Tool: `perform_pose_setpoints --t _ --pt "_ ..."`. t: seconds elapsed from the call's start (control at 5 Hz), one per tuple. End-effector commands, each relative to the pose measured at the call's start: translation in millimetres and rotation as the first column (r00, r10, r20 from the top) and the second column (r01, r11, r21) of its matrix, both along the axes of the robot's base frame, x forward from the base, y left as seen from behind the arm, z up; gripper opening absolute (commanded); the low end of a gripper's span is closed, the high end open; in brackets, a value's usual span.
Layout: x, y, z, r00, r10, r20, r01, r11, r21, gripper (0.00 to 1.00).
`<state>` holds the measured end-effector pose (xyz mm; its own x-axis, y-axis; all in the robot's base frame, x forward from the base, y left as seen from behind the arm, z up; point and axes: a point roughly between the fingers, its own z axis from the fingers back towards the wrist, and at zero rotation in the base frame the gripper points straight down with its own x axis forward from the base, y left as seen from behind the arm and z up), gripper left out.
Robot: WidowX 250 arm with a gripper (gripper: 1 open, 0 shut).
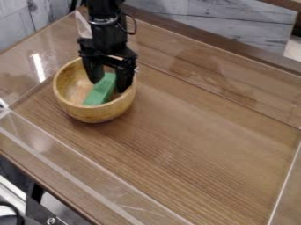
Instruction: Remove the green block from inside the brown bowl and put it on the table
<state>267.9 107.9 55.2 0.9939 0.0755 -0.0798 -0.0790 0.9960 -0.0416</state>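
Gripper (108, 74): black, two-fingered, pointing straight down from a black arm (104, 19) that enters at the top left of the view. Its jaws stand spread wide, released, with nothing clamped between them. The fingers (90, 70) reach down inside the bowl, one on either side of the block; whether either pad touches the block cannot be told at this size.

Listed left to right:

1. Clear plastic wall (26, 112): runs along the left and near edges of the tabletop, with glare on its surface.

2. Brown bowl (70, 107): round, light-brown wood with a thick rim, standing upright on the table in the upper left part of the surface, directly under the gripper.

3. Green block (102, 89): small bright green bar, inside the bowl, lying tilted across the bowl's middle, its upper end between the spread fingers. It is not on the table.

4. Table (188, 141): large brown wood-grain top, glossy, stretching from the bowl out to the right and toward the viewer.

5. Grey and white backdrop (223, 22): behind the far edge of the table, upper right.
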Motion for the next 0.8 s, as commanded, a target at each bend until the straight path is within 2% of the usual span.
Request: perform_pose_setpoints --t 0.0,0.6 --pt "11.2 7 9.4 0.998 0.015 0.058 -0.016 1.0 0.016 1.0" --pt "17.0 8 -8.7 0.997 0.037 0.066 -0.036 0.999 -0.004 1.0"
